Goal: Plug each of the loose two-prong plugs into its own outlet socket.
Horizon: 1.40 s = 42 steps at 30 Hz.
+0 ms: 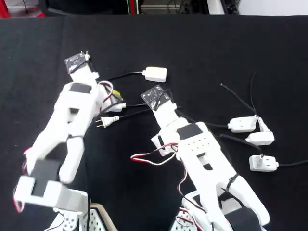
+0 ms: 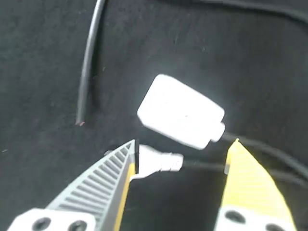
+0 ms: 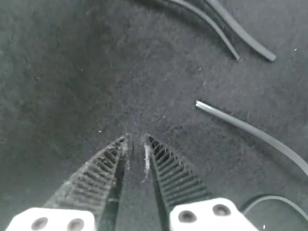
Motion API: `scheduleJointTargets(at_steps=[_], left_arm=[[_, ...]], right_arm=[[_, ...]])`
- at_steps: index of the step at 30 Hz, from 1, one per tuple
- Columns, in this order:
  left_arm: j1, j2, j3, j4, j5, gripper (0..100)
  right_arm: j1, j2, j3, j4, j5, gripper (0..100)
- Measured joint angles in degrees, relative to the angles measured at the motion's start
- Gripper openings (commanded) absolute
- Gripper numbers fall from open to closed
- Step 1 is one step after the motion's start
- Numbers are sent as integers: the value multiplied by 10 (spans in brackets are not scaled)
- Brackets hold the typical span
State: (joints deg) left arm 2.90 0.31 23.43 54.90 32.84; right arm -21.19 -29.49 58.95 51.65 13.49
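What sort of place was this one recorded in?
Probably a robotics lab bench: a table draped in black cloth, two white robot arms side by side, and loose outlet sockets and plugs laid out.

Black cloth-covered surface [image 1: 202, 43], seen from the high view. A white outlet socket [image 1: 155, 74] on a black cord lies towards the far middle, and a loose two-prong plug [image 1: 107, 121] lies nearer, between the two arms. At the right side three white connector blocks [image 1: 242, 124] [image 1: 260, 138] [image 1: 263, 162] lie close together on their cords, with thin black cable ends [image 1: 236, 96] lying loose just beyond them.
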Motion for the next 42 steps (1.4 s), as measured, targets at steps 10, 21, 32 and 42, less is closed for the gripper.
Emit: scheduleJointTargets(at_steps=[10,21,32,42], left_arm=[[4,155,-135,6,62,295],[16,232,-196,24,-6,140],[27,233,-261,127,-96,30],[16,233,-432,333,-355,29]], right_arm=[[0,0,0,0,0,32],[0,0,0,0,0,32],[7,0,0,-15,4,32],[36,0,0,-32,4,32]])
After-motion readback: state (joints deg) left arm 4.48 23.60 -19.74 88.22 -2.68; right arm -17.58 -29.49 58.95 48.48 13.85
